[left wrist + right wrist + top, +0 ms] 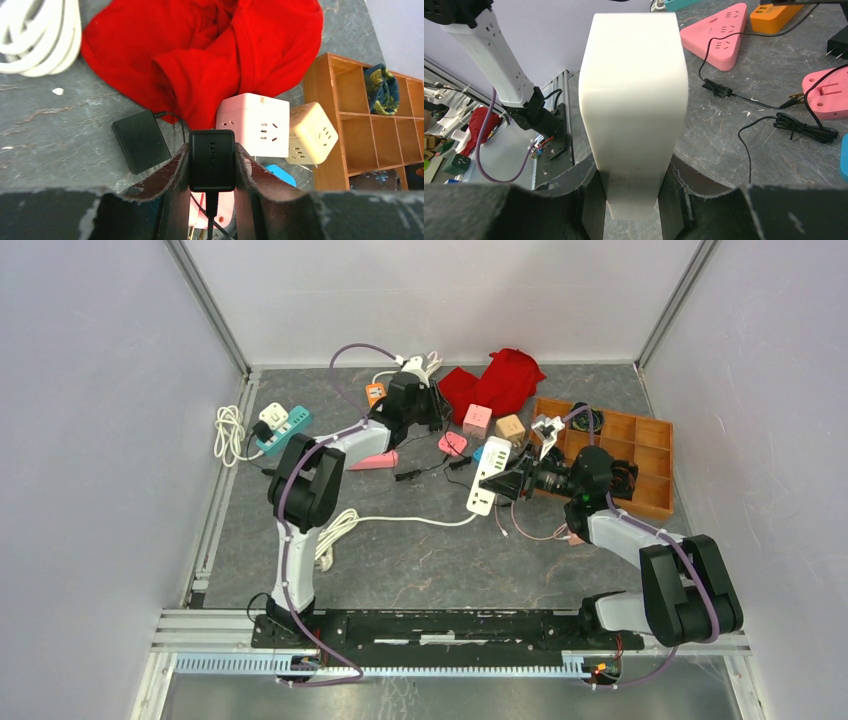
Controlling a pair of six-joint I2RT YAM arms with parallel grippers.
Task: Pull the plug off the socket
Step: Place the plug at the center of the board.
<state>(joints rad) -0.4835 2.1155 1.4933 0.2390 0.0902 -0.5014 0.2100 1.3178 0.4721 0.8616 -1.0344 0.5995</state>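
left claw (212, 150): plug (212, 165) between jaws | right claw (634, 175): socket (634, 100) between jaws

Red cloth (495, 380) lies bunched at the far edge of the desk (420, 560). Pink cube (477, 419) and beige cube (510, 428) sit side by side just before it. Wooden tray (648, 504) stands right; teal strip (283, 428) left.

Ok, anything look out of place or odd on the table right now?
Mostly clutter: a crumpled red cloth lies heaped next to the pink cube socket, and thin black cables sprawl loose over the tabletop. Nothing looks spilled or broken.
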